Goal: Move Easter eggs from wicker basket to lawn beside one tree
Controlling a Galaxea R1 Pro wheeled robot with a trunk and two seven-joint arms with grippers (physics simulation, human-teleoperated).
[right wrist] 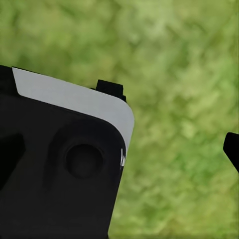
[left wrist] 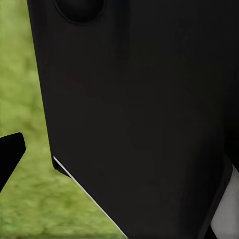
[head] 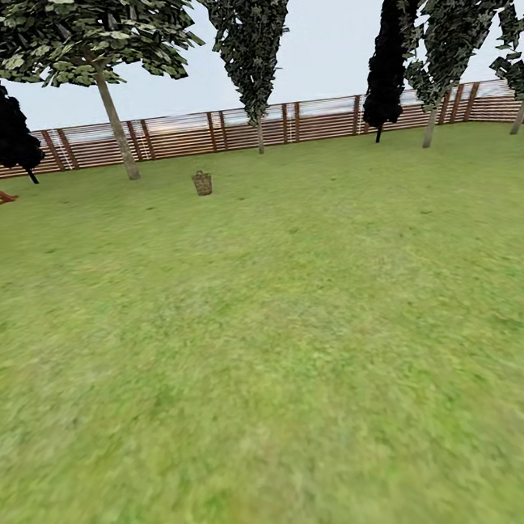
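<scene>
From the head camera I am looking across the lawn at the wicker basket, standing far ahead and slightly toward my left arm's side, well apart from both grippers. A pale-trunked tree is rising just beyond it, further to that side, before the fence. The eggs are too small to make out. I am judging the step as the drive in: steer straight, stop short, arms tucked.

In the left wrist camera, dark robot housing is blocking grass; I cannot tell that gripper's opening.

In the right wrist camera, housing and blurred grass are showing; its opening is unreadable too.
</scene>
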